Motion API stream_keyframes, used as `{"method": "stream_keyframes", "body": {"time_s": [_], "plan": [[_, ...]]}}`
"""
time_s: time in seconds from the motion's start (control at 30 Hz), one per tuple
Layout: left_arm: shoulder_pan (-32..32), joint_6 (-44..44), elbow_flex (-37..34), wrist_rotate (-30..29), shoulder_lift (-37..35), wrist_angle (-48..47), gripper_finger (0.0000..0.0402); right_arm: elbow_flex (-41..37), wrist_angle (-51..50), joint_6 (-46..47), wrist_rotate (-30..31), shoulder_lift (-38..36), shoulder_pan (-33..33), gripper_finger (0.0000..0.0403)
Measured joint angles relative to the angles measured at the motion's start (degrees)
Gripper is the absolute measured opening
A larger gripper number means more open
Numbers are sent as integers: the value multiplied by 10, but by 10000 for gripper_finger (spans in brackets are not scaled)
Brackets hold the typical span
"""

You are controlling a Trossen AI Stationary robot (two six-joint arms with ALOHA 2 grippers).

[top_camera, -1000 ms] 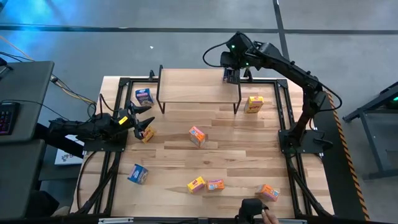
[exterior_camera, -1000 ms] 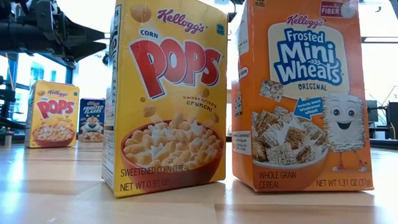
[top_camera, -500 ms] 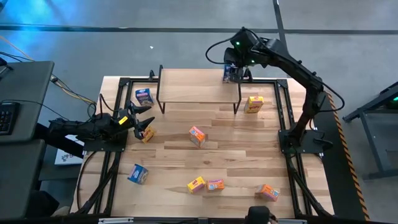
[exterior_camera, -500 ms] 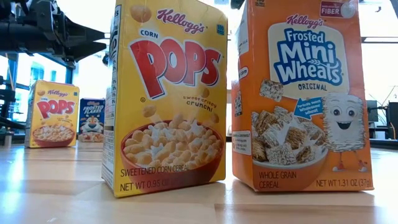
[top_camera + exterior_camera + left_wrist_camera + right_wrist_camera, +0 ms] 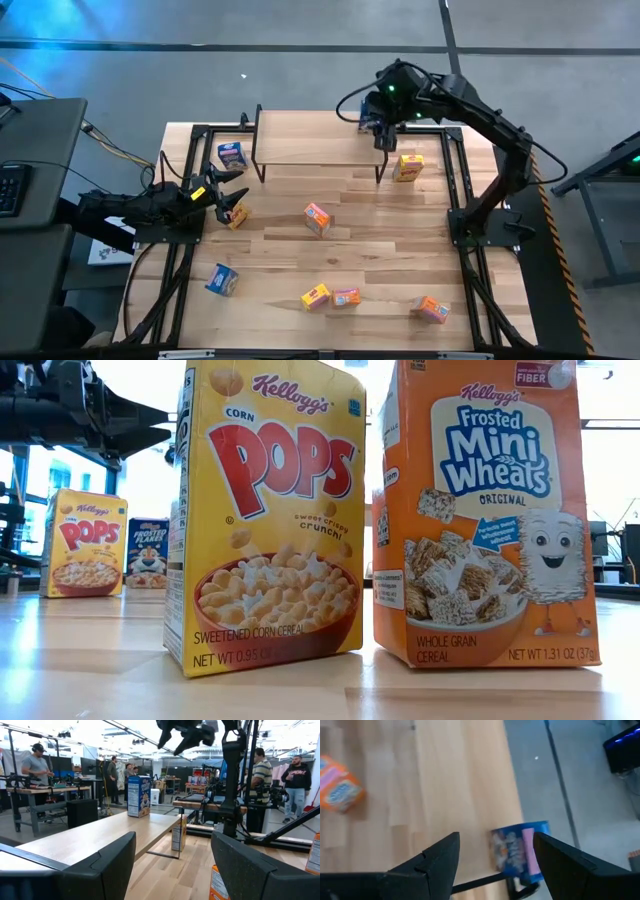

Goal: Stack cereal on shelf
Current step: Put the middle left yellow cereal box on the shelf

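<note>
Blue cereal box point(image 5: 139, 796): upright on shelf point(image 5: 300, 140), far right end; high and both wrist views. Right end effector point(image 5: 382, 130): above it, released, empty. Left end effector point(image 5: 232, 195): apparently released, beside yellow box point(image 5: 238, 216) on worktop point(image 5: 380, 250).

Two dark, nearly black jointed robot arms. The right arm point(image 5: 470, 110) is slim, with a thin black cable looping beside it and a small green light near its wrist. The left arm point(image 5: 140, 208) carries a small yellow marking. Each gripper has two broad, matte black, wedge-shaped fingers point(image 5: 107, 865).
</note>
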Motion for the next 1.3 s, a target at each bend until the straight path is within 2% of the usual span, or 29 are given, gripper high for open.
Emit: {"method": "stream_keyframes", "body": {"time_s": [0.1,0.3,0.5,0.63,0.8,1.07,1.3], "plan": [[0,0,0,0,0,0,250,0,-10,26,-13,-12,20,246],[0,0,0,0,0,0,250,-27,5,52,-79,-49,58,246],[0,0,0,0,0,0,250,-103,25,94,-55,-100,100,245],[0,0,0,0,0,0,250,-179,44,127,-28,-151,120,245],[0,0,0,0,0,0,250,-298,115,166,4,-230,133,245],[0,0,0,0,0,0,250,-459,232,225,7,-330,149,245],[0,0,0,0,0,0,250,-571,346,255,9,-378,166,245]]}}
